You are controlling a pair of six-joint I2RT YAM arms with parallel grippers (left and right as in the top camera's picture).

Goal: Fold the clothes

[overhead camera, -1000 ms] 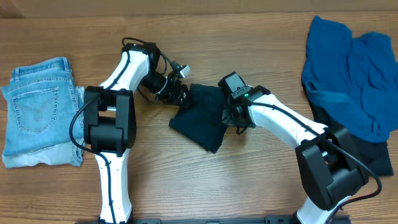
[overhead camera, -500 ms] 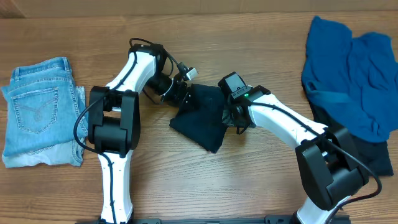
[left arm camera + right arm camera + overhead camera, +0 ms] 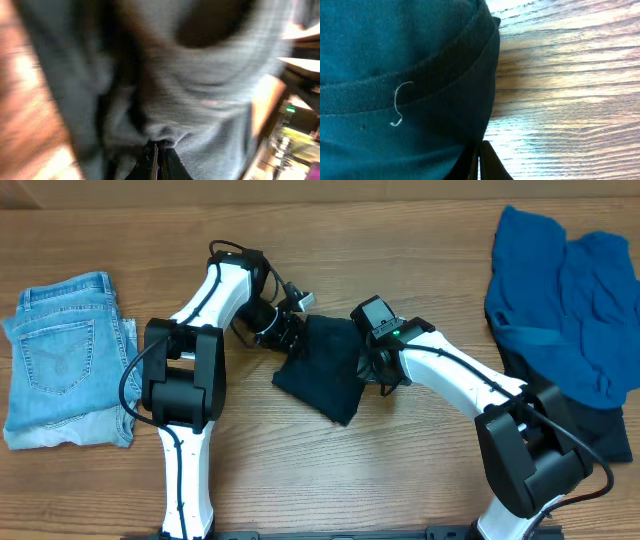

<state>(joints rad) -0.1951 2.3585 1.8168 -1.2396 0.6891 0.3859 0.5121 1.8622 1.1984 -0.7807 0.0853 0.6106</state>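
**Tabletop scene, seen from above and from both wrists.**

- The navy top (image 3: 325,370) lies crumpled in a rough diamond at the middle of the wooden tabletop (image 3: 300,480), between the two arms.
- The left fingers (image 3: 293,332) meet its upper left corner, and the right fingers (image 3: 370,368) meet its right edge.
- In the left wrist view the picture is badly blurred. The left fingers (image 3: 152,160) are pressed together at the bottom of the frame, and a gather of the top's cloth (image 3: 200,100) seems to be caught between their tips.
- In the right wrist view the right fingers (image 3: 485,162) are also pressed together, pinching the top (image 3: 395,50) at its edge. The stitched hem runs across the frame. A loose white thread (image 3: 400,102) lies on the cloth, and bare tabletop (image 3: 560,75) shows to the right.
- At the far left edge, well apart from the arms, a pair of light-blue jeans (image 3: 65,360) lies folded with the back pockets up.
- At the far right a bright blue garment (image 3: 565,300) lies heaped and unfolded. It partly covers a dark garment (image 3: 590,425) whose lower corner shows beneath it, beside the base of the right arm.
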